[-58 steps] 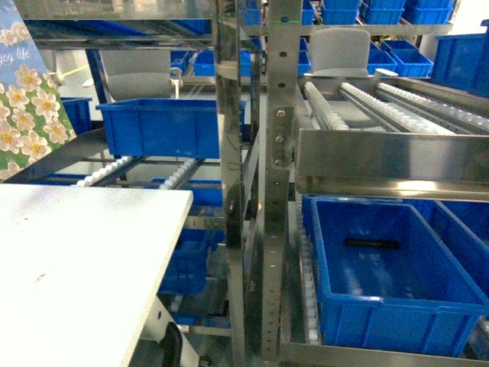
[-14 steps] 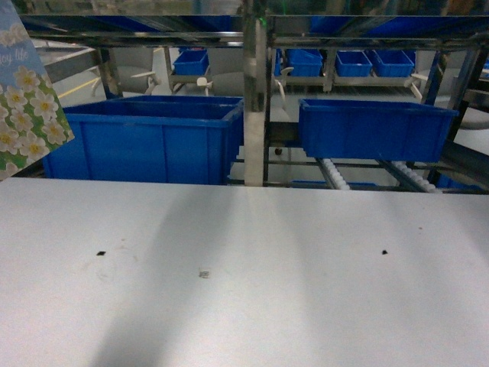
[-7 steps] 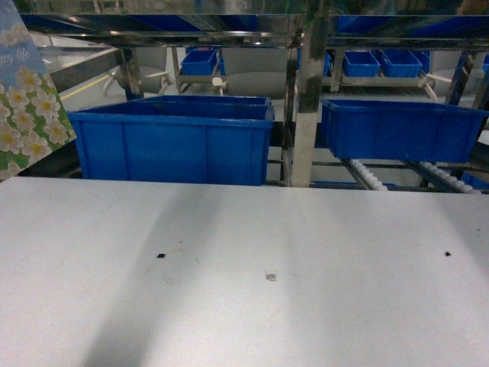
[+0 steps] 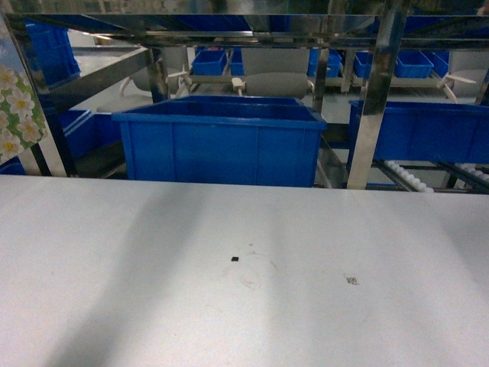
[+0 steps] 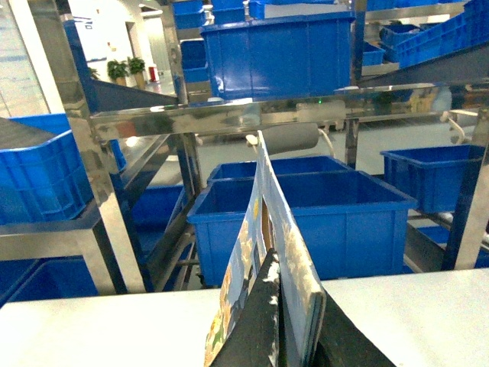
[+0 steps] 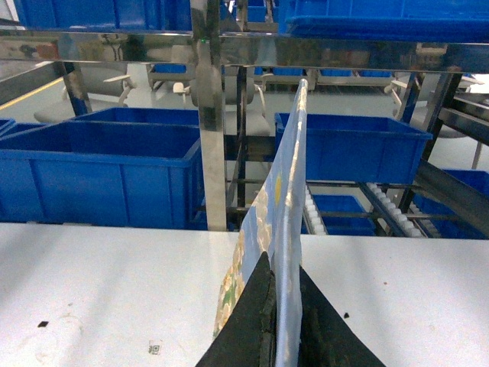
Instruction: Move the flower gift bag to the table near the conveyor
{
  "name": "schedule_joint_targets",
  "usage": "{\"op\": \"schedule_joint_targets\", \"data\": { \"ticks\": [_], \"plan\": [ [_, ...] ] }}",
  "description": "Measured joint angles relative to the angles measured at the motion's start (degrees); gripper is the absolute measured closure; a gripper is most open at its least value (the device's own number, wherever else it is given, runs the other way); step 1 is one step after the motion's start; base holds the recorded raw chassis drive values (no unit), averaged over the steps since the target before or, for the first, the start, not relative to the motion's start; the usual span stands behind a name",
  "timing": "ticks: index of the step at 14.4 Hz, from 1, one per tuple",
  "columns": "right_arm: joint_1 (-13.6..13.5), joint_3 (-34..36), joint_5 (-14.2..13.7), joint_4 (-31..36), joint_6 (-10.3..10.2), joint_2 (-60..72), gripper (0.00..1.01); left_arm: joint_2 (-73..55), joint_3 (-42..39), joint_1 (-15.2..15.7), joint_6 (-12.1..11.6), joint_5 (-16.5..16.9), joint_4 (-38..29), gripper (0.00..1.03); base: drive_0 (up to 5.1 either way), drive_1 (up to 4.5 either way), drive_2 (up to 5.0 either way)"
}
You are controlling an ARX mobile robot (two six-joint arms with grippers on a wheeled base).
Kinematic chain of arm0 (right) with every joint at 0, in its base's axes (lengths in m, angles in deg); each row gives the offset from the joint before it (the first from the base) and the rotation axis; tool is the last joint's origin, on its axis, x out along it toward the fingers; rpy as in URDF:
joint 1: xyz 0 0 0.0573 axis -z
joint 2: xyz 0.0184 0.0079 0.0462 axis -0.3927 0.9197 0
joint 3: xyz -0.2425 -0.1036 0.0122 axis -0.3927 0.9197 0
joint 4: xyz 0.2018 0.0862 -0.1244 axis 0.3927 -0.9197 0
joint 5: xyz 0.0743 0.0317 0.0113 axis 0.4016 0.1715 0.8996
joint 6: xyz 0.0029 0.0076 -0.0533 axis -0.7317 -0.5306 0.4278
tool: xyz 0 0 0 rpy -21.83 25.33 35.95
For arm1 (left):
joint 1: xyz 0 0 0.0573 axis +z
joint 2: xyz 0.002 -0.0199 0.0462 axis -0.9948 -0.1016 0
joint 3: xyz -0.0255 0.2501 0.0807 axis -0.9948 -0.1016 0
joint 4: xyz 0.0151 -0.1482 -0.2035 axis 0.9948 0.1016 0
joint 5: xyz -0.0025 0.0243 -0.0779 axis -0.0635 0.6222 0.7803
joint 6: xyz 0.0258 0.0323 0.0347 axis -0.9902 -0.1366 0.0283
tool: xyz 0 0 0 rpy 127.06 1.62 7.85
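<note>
The flower gift bag (image 4: 15,115), printed with white blossoms on green, shows only as a strip at the left edge of the head view, above the table (image 4: 229,306). Neither gripper appears there. In the left wrist view my left gripper (image 5: 290,302) is shut on the bag (image 5: 267,206), seen edge-on and upright over the table (image 5: 99,329). In the right wrist view my right gripper (image 6: 283,264) is likewise shut on a thin blossom-printed bag panel (image 6: 286,176) above the table (image 6: 99,283). The conveyor (image 4: 405,174), steel racks with white rollers, stands just behind the table.
A large blue bin (image 4: 221,141) sits on the rack right behind the table's far edge, another blue bin (image 4: 428,130) to its right. Steel posts (image 4: 374,99) rise between them. A tiny black mark (image 4: 234,259) and a small sticker (image 4: 351,280) lie on the tabletop.
The whole scene has slid rightward in the head view: table marks and blue bins moved right, and less of the bag shows at the left edge. Four seconds ago only the table's corner showed.
</note>
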Motion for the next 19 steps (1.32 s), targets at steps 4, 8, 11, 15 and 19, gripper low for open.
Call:
{"op": "schedule_joint_targets", "data": {
  "ticks": [4,8,11,15,19],
  "plan": [
    [0.0,0.0,0.0,0.2,0.0,-0.1,0.98,0.1,0.0,-0.1,0.0,0.2,0.3,1.01,-5.0,2.42,2.4],
    [0.0,0.0,-0.4,-0.1,0.0,0.1,0.98,-0.3,0.0,-0.2,0.0,0.5,0.2,1.01,-5.0,2.42,2.4],
    [0.3,0.1,-0.2,0.2,0.0,0.0,0.98,-0.2,0.0,-0.3,0.0,0.6,0.2,1.01,-5.0,2.42,2.4],
    [0.3,0.2,-0.4,-0.2,0.0,0.1,0.98,-0.2,0.0,-0.3,0.0,0.6,0.3,1.01,-5.0,2.42,2.4],
    [0.3,0.2,0.0,0.3,0.0,-0.1,0.98,-0.2,0.0,0.0,0.0,0.0,0.2,1.01,-5.0,2.42,2.4]
  ]
}}
